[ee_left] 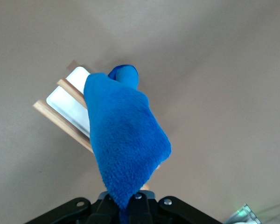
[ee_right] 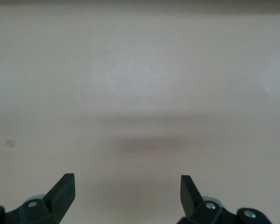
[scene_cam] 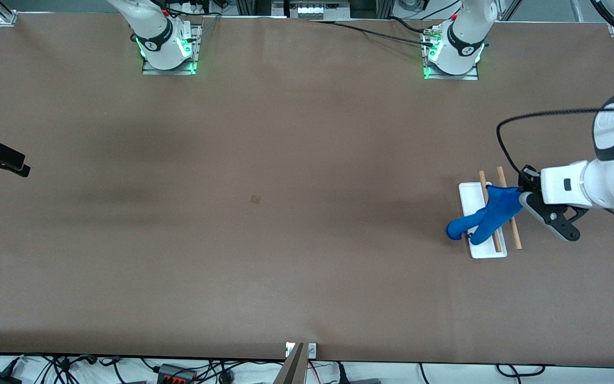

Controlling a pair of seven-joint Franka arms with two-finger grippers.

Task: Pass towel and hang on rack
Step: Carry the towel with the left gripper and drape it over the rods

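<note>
The royal-blue towel (scene_cam: 491, 213) lies draped across the two wooden rods (scene_cam: 515, 232) of the rack, whose white base (scene_cam: 469, 194) sits in the left arm's part of the table. My left gripper (scene_cam: 521, 198) is shut on one corner of the towel, just beside the outer rod. The towel's free end hangs past the base toward the table's middle. In the left wrist view the towel (ee_left: 126, 135) runs from my left gripper (ee_left: 126, 207) over the rods to the base (ee_left: 67, 99). My right gripper (scene_cam: 19, 168) waits open and empty over bare table (ee_right: 127, 184).
A small brown mark (scene_cam: 255, 199) is on the table's middle. Cables and plugs (scene_cam: 174, 373) lie along the edge nearest the front camera. The rack stands well in from the table's edge at the left arm's end.
</note>
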